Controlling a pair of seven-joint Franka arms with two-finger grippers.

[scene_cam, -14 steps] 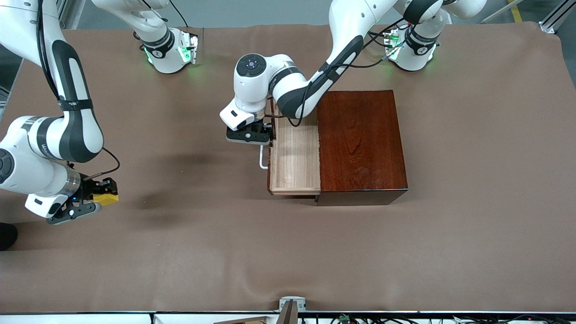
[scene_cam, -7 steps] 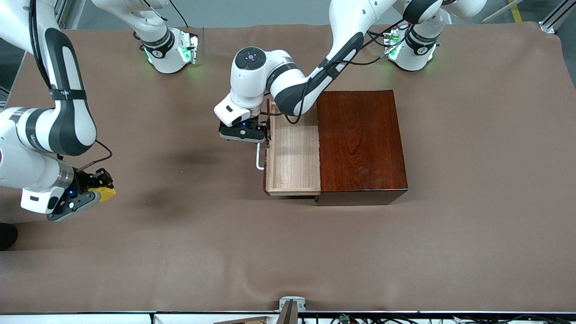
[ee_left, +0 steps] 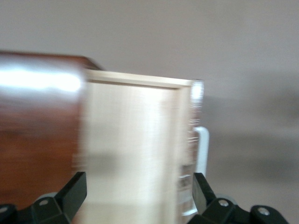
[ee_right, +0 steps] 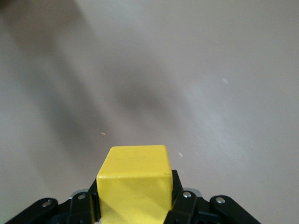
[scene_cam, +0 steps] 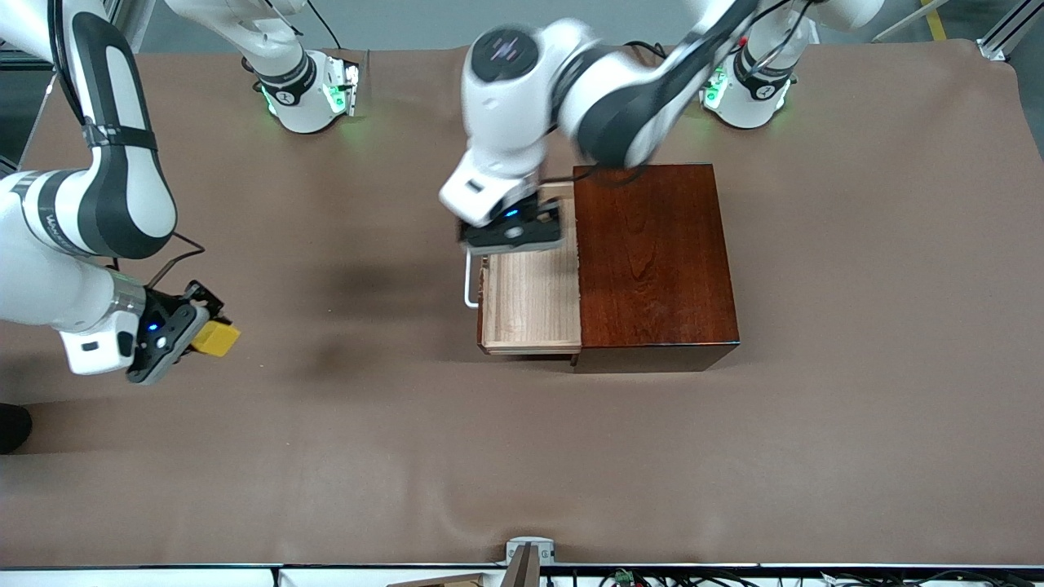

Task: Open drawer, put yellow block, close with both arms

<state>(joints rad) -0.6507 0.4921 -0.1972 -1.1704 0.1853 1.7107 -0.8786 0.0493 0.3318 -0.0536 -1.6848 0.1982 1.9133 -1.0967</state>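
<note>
The glossy reddish-brown box (scene_cam: 655, 262) sits toward the left arm's end of the cloth-covered bench (scene_cam: 734, 456), its pale-wood drawer (scene_cam: 530, 293) pulled out. The left gripper (scene_cam: 512, 232) hangs over the drawer, fingers spread wide. Near the right arm's edge, the right gripper (scene_cam: 189, 333) clamps the plain yellow block (scene_cam: 215, 338).
</note>
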